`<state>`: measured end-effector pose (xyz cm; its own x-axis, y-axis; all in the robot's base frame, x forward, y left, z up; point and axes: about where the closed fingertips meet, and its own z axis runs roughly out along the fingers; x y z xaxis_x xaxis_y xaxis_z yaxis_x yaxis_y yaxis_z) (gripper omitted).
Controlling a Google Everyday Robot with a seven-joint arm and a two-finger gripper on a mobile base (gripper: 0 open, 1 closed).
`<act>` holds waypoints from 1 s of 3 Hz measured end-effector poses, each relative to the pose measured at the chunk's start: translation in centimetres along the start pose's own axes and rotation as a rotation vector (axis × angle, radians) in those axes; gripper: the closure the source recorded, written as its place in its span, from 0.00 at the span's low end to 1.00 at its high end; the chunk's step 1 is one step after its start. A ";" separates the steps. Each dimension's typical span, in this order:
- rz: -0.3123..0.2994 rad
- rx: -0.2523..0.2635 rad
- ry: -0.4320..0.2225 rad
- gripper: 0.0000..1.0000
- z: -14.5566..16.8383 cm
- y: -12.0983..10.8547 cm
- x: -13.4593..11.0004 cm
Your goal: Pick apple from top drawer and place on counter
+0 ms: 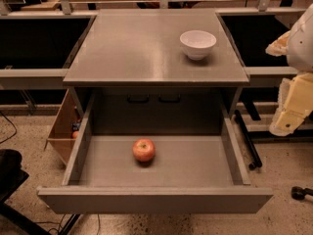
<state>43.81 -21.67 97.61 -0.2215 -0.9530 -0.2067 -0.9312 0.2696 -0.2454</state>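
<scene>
The gripper (pixel 295 99) sits at the right edge of the frame, about mid-height: cream-coloured blocks below a rounded white housing that the frame border cuts off. Whether it stands open or closed I cannot tell. It holds nothing that can be seen. It hangs off to the right of the cabinet, level with the front edge of the counter (pixel 146 48) and apart from it, above the speckled floor (pixel 283 170).

Nearest to it on the cabinet is a white bowl (pixel 197 43), upright on the right part of the counter, its shadow falling on the grey top. The rest of that top is smooth and slightly reflective.

Below the counter's front edge, a recessed grey panel (pixel 117 114) carries two dark handles (pixel 138 100) side by side near its upper middle. In front of it the top drawer (pixel 156 199) stands wide open, reaching toward the lower edge of the frame, its flat front panel nearest the camera.

The apple (pixel 144 150) lies on the drawer's bottom, a little left of centre and well apart from the gripper. It is red with paler patches, stem dimple up, and touches none of the walls.

Right of the drawer, two dark rods (pixel 248 141) lie slanted on the floor. Left of it, a wooden box (pixel 61 126) leans by the cabinet, in the middle left of the frame.
</scene>
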 end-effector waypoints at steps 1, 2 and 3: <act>0.000 0.000 0.000 0.00 0.0 0.0 0.0; -0.011 -0.015 -0.077 0.00 2.0 -0.5 -1.3; -0.036 -0.055 -0.264 0.00 6.8 -0.2 -4.8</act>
<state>47.09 -16.19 92.19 -0.1112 -0.8910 -0.4402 -0.9530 0.2213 -0.2072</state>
